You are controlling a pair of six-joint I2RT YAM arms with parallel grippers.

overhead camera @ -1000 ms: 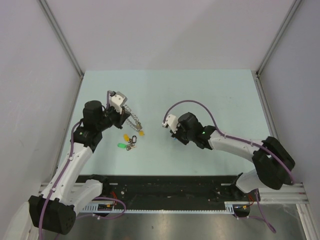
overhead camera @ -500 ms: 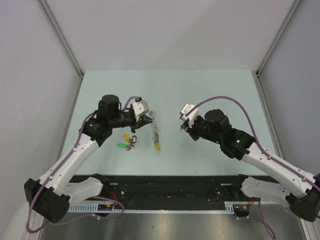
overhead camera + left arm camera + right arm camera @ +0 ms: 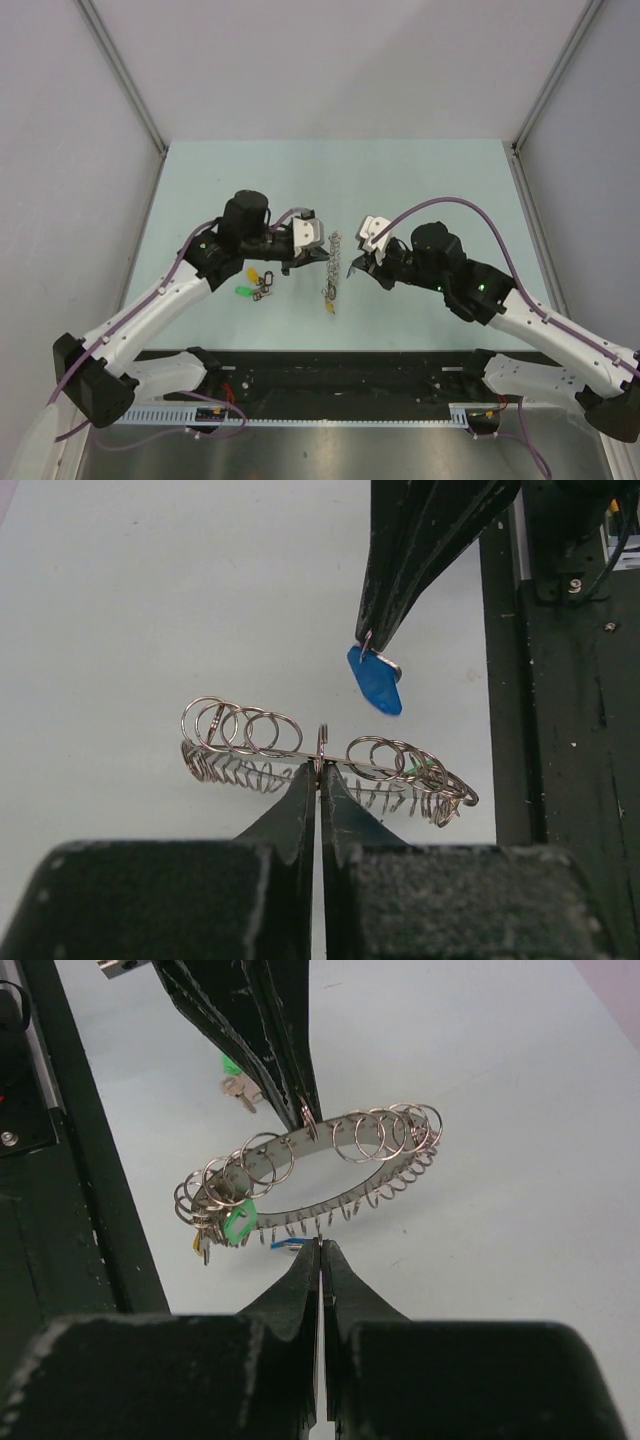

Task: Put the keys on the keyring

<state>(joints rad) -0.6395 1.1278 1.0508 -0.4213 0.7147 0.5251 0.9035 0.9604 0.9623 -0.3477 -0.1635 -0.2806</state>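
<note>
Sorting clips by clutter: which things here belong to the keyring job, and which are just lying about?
Job: keyring; blue-tagged key; yellow-tagged key; green-tagged key.
Not the job: black rail; side walls; table.

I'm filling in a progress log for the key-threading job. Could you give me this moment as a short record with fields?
left gripper: shut on the keyring
right gripper: shut on the blue-tagged key, gripping its small ring
keyring: held between the two arms; a green tag is already on it
blue-tagged key: close to the keyring, apart from it, not yet threaded on
loose keys: one with a yellow tag and one with a green tag, lying on the table under the left arm
</note>
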